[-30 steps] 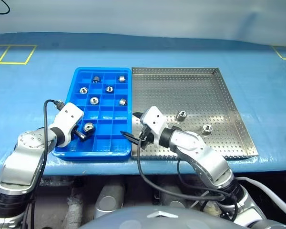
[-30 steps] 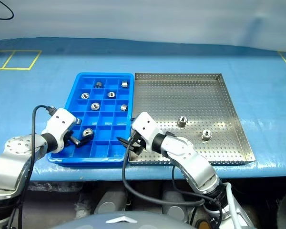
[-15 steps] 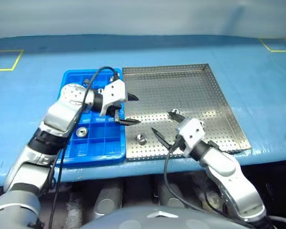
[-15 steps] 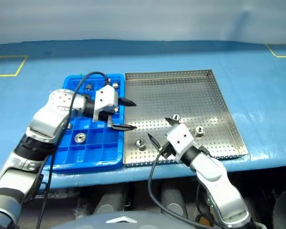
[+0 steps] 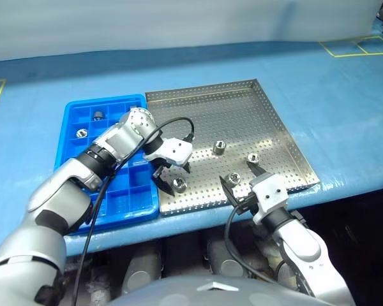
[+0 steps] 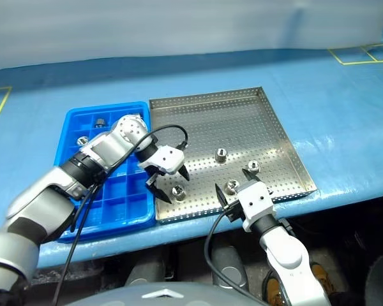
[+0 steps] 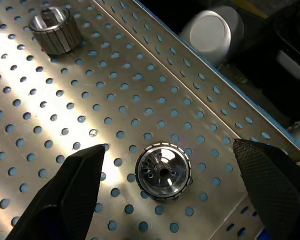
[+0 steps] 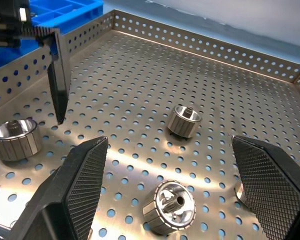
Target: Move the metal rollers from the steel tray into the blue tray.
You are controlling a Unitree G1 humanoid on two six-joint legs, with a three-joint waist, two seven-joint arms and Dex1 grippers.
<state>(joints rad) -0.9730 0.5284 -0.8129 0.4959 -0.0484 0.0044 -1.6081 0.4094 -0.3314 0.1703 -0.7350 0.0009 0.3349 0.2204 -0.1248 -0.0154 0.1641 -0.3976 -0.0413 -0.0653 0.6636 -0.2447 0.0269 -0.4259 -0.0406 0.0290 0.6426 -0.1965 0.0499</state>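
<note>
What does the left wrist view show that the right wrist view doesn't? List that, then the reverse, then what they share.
Left wrist view: the left gripper open, its black fingers straddling one small shiny silver metal roller seen from above.
Right wrist view: the right gripper open, a corner of the bright blue plastic compartment tray, and another roller close before it.
Both: the large silver perforated steel tray with rollers on its floor.

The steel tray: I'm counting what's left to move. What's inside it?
Four metal rollers lie on the steel tray; the open left gripper and open right gripper cover parts of its floor.
</note>
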